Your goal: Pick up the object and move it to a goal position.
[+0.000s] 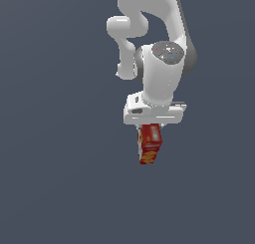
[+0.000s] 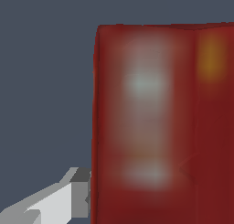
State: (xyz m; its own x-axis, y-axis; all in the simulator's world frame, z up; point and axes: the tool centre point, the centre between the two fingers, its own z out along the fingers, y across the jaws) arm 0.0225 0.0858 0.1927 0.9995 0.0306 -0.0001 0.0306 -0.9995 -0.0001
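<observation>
The red cracker box (image 1: 150, 144) stands tall right under my gripper (image 1: 150, 128), its top end between the jaws. Orange-yellow print shows near its lower end. In the wrist view the box (image 2: 155, 122) fills most of the picture, with blurred white label patches. One grey fingertip (image 2: 80, 191) presses flat against the box's side. The other finger is hidden behind the box. The gripper is shut on the box. I cannot tell whether the box rests on the ground or hangs above it.
A uniform dark grey ground (image 1: 55, 188) lies all around. The white arm (image 1: 159, 73) rises above the gripper toward the top of the exterior view.
</observation>
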